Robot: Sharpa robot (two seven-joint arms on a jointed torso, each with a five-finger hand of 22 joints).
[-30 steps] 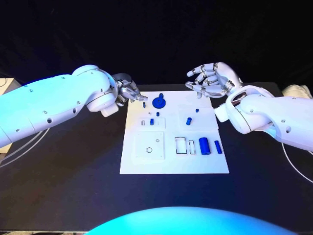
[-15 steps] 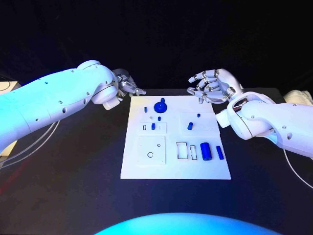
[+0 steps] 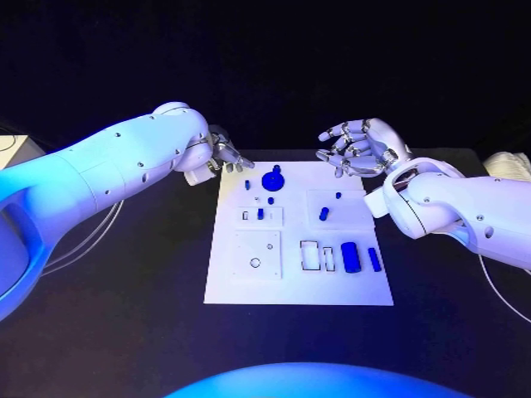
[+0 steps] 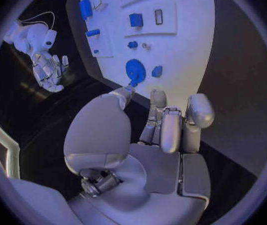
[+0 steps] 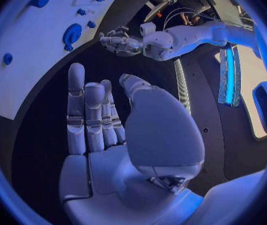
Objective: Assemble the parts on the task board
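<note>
I report both hands off the work. My left hand [image 3: 224,154] sits at the far left corner of the task board [image 3: 297,290], just off its edge, fingers loosely curled and holding nothing that I can see; over the last second it has moved lower, staying near that corner. My right hand [image 3: 359,149] hovers beyond the far right corner, fingers spread and empty, little changed in posture.

On the board, the round blue knob [image 3: 273,177] stands near the far edge with a small blue piece [image 3: 248,184] just beside it. Further blue pieces sit mid-board, one at [image 3: 323,213]. The large blue cylinder [image 3: 351,256] and the slim blue bar [image 3: 373,259] lie near the right edge, beside the open rectangular slots [image 3: 310,254]. None of these parts appears displaced.

My judgement: no part is in hand, assembly is at an early stage, and the left hand's descent suggests it is approaching a pick
</note>
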